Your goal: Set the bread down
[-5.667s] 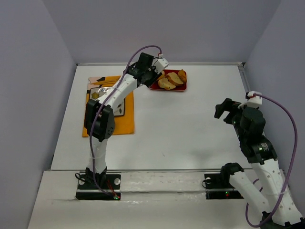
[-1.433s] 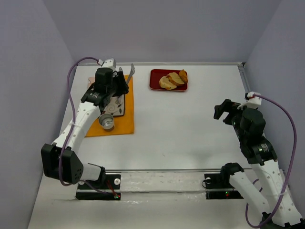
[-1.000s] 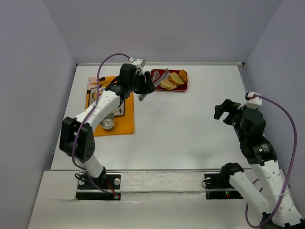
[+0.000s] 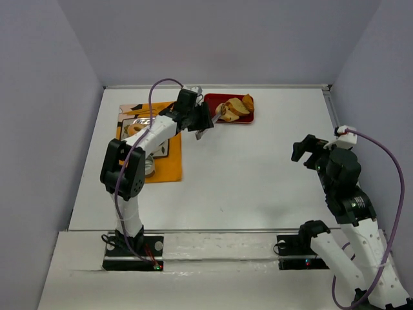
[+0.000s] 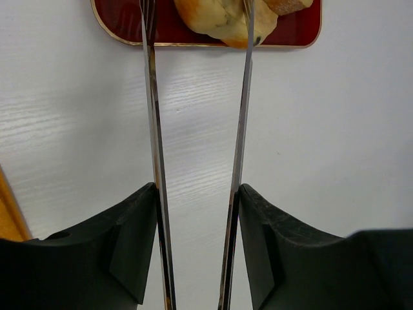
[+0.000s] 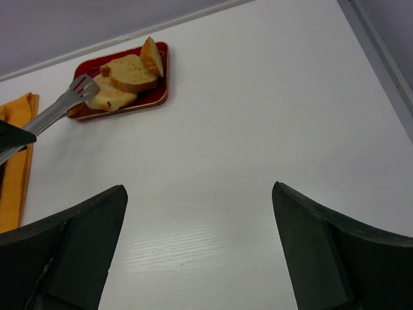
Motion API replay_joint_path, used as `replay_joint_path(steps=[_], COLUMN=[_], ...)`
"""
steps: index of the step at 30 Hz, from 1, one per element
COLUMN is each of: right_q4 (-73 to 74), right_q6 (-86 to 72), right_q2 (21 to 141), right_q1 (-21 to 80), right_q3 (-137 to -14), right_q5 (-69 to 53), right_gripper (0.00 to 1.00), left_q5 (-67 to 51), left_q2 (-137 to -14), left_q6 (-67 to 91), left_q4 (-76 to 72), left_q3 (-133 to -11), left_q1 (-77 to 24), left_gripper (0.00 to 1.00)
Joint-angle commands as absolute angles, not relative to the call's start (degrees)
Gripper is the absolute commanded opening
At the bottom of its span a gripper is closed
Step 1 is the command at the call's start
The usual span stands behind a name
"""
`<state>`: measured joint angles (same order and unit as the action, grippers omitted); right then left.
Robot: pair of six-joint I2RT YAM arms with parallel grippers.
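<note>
A red tray (image 4: 210, 101) at the back of the table holds several bread slices (image 4: 235, 107). My left gripper (image 4: 199, 122) holds metal tongs (image 4: 212, 119), whose tips reach the tray's near-left edge. In the left wrist view the tong arms (image 5: 152, 129) are spread apart, the right tip touching a pale slice (image 5: 219, 16), the left tip over bare tray (image 5: 116, 19). My right gripper (image 4: 308, 150) is open and empty above the table's right side; its view shows the tray (image 6: 161, 92), the bread (image 6: 129, 71) and the tongs (image 6: 61, 110).
An orange mat (image 4: 164, 166) lies at the left, with a plate (image 4: 161, 147) that seems to carry a bread piece (image 4: 134, 128) and a metal cup (image 4: 149, 170) partly hidden by the left arm. Walls close in on three sides.
My left arm has swung with the tongs from over the orange mat rightward to the red tray. The right arm has not moved.
</note>
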<state>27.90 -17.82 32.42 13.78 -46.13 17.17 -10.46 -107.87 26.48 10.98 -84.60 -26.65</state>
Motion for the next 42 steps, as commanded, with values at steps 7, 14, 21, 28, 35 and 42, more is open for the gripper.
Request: replay_joint_path(steps=[7, 14, 21, 28, 35, 42], right_q4=[26.02, 26.1, 26.02, 26.02, 26.1, 26.02], right_q6=[-17.75, -17.93, -18.1, -18.02, -18.19, -18.19], right_q2=[31.73, 31.64, 31.38, 31.03, 30.76, 30.32], right_q1=[13.71, 13.71, 13.71, 13.71, 13.71, 13.71], right_q3=[-46.23, -46.23, -46.14, -46.14, -46.14, -46.14], right_q5=[18.28, 18.37, 18.63, 18.9, 19.25, 19.34], right_gripper=[1.0, 1.0, 1.0, 1.0, 1.0, 1.0], left_q5=[-14.23, -17.93, -16.79, -16.0, -14.33, -5.04], left_q2=[-108.54, -108.54, -109.07, -110.22, -107.58, -104.68], left_q6=[28.74, 29.62, 28.92, 29.35, 29.01, 26.72], left_q4=[8.88, 7.29, 9.31, 9.75, 9.67, 14.75], left_q3=[-87.72, -87.01, -87.36, -87.98, -88.68, -93.86], left_q1=[-26.89, -26.89, -26.89, -26.89, -26.89, -26.63], left_gripper=[0.58, 0.59, 0.59, 0.44, 0.2, 0.11])
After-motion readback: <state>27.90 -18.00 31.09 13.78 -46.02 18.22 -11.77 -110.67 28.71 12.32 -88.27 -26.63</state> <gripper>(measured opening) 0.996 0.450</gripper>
